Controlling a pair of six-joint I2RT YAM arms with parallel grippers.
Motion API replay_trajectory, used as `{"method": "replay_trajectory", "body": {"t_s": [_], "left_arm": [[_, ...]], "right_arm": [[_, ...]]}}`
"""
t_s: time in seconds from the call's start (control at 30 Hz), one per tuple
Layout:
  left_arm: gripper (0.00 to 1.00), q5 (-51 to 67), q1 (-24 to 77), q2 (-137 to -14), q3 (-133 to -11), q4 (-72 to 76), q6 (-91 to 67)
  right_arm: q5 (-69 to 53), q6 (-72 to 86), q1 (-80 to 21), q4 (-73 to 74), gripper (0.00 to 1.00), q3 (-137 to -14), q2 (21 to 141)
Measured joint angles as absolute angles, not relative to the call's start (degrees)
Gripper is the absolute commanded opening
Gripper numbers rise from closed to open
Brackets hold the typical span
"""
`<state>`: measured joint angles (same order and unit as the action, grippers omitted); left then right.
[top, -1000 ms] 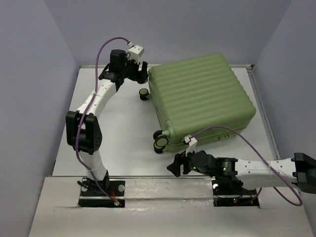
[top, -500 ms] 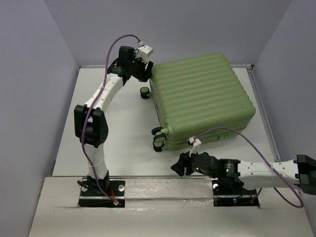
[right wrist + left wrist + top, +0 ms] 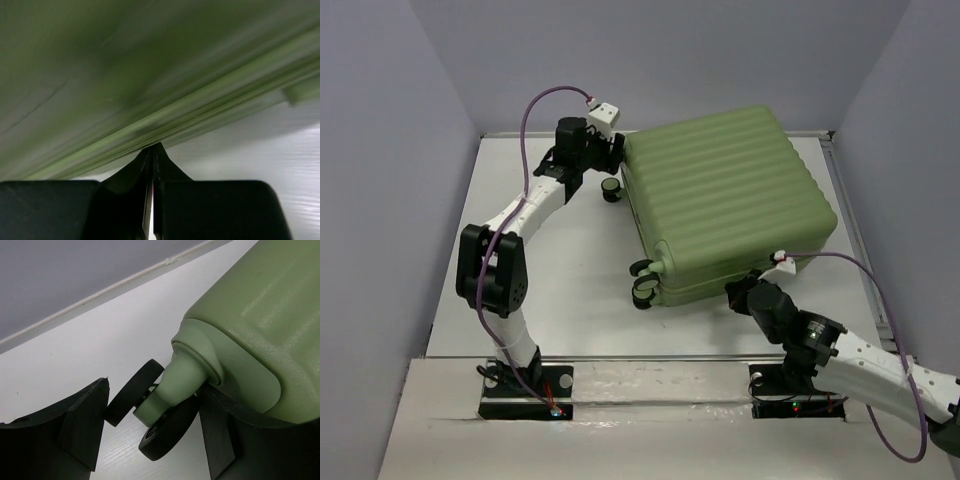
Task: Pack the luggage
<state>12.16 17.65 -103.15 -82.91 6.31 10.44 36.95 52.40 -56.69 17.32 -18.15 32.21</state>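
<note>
The luggage (image 3: 730, 190), a light-green ribbed hard shell, lies flat and closed on the white table. My left gripper (image 3: 607, 160) is at its far-left corner. In the left wrist view the left gripper (image 3: 152, 400) stands open, its fingers (image 3: 85, 425) on either side of a black double caster wheel (image 3: 165, 432) under the luggage corner (image 3: 265, 315). My right gripper (image 3: 740, 293) is at the near side of the case. Seen from the right wrist, the right gripper (image 3: 154, 148) is shut with nothing in it, its tips right at the zipper seam of the luggage (image 3: 125, 75).
Two more black wheels (image 3: 644, 286) stick out at the near-left corner of the case. Grey walls close in the table (image 3: 550, 260) at the back and both sides. The arm bases stand on the near ledge.
My right arm has swung from in front of the near-left wheels to the luggage's near side, and its jaws have shut. The left gripper has settled round the far-left wheel.
</note>
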Motion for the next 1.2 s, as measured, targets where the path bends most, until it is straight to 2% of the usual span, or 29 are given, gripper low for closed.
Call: {"method": "replay_trajectory", "body": {"t_s": [0.13,0.3,0.57,0.77,0.93,1.03,1.1,1.17,1.2], "left_arm": [[0.06,11.1,17.5,-100.2,-78.7,7.9,7.4],[0.06,8.4,17.5,-94.7,-73.2,7.3,4.1],[0.06,2.7,17.6,-78.5,-61.2,1.3,-2.0],[0.06,0.3,17.4,-64.2,-50.7,-3.0,-5.0],[0.06,2.3,17.1,-55.2,-43.9,-3.3,-9.5],[0.06,6.0,17.1,-52.0,-40.3,-1.1,-13.8],[0.06,8.6,17.1,-50.5,-38.3,0.9,-16.4],[0.06,12.1,17.1,-48.8,-36.2,3.3,-19.8],[0.06,13.6,17.1,-47.8,-34.9,4.7,-21.9]], "right_arm": [[39.3,48.6,-51.7,19.7,0.07,-18.3,28.9],[38.1,39.0,-45.4,15.7,0.07,-19.9,33.1],[19.0,28.0,-27.9,-1.3,0.07,-22.4,48.0],[10.9,22.9,-23.2,-7.9,0.07,-30.5,63.2],[2.4,20.9,-18.7,-7.2,0.08,-35.2,68.4],[-1.4,20.0,-16.0,-5.0,0.14,-38.1,70.6],[-4.3,19.2,-14.0,-3.4,0.24,-40.3,72.4],[-6.5,18.3,-12.1,-2.6,0.34,-42.6,74.9],[-7.7,17.1,-11.1,-1.9,0.46,-44.3,76.4]]}}
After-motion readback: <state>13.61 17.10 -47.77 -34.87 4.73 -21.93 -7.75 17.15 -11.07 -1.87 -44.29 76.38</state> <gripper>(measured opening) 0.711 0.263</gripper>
